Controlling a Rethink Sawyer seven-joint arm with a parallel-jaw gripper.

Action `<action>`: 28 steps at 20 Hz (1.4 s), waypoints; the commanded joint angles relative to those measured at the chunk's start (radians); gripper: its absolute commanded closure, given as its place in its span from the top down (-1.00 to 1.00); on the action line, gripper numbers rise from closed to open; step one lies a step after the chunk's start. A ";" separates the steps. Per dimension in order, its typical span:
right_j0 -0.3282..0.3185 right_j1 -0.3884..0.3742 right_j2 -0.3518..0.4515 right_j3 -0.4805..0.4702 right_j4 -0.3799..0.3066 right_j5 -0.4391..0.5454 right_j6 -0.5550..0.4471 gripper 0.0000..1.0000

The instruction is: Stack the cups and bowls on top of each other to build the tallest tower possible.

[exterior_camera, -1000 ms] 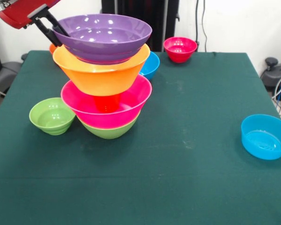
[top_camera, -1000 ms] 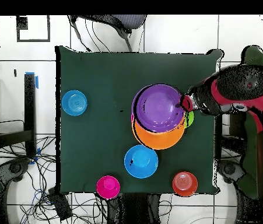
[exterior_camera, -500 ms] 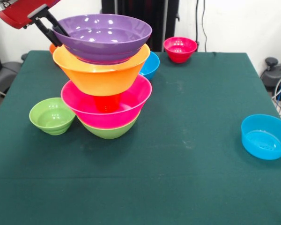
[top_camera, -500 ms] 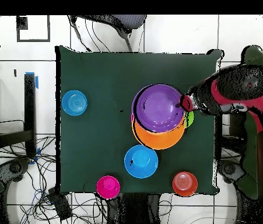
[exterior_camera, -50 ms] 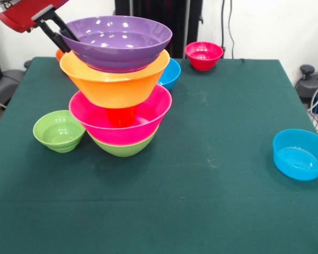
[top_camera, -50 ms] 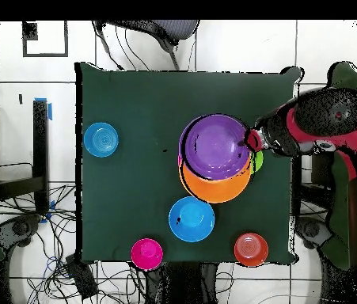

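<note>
- On the green table [exterior_camera, -50 ms: 212, 211], seen from the front, the tower stands left of the middle: green bowl [exterior_camera, -50 ms: 124, 146] at the bottom, pink bowl [exterior_camera, -50 ms: 122, 117] in it, an orange cup [exterior_camera, -50 ms: 121, 115] upside down inside the pink one, then the big orange bowl [exterior_camera, -50 ms: 114, 80], then the purple bowl [exterior_camera, -50 ms: 115, 41] on top.
- The gripper [exterior_camera, -50 ms: 59, 32] comes in from the top left. Its black fingers [exterior_camera, -50 ms: 52, 33] pinch the purple bowl's rim, one finger inside and one outside. It looks shut on that rim.
- I think the step now is setting the purple bowl on the tower. Next it should open slowly and lift away without a bump, because the tower looks wobbly on that cup.
- Loose bowls wait around: a small green bowl [exterior_camera, -50 ms: 59, 130] just beside the tower, a blue bowl [exterior_camera, -50 ms: 170, 73] behind it, a red bowl [exterior_camera, -50 ms: 203, 55] at the back, another blue one [exterior_camera, -50 ms: 300, 154] far right.
- Behind the table I see a white wall and some cables.
- From above, the purple bowl [top_camera, -50 ms: 216, 146] sits a bit off the middle of the orange bowl [top_camera, -50 ms: 222, 187].
- The gripper [top_camera, -50 ms: 252, 140] touches the purple rim on the arm's side.
- Blue [top_camera, -50 ms: 100, 139], blue [top_camera, -50 ms: 191, 219], pink-red [top_camera, -50 ms: 146, 253] and a small orange bowl [top_camera, -50 ms: 251, 249] lie apart on the cloth.
- White floor tiles and wires lie around the table.
</note>
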 commanded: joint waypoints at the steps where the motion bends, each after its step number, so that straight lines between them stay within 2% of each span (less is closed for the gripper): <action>1: 0.010 0.041 -0.027 0.057 -0.034 0.005 0.069 -1.00; 28: 0.000 0.041 -0.024 0.081 -0.040 -0.028 0.056 -1.00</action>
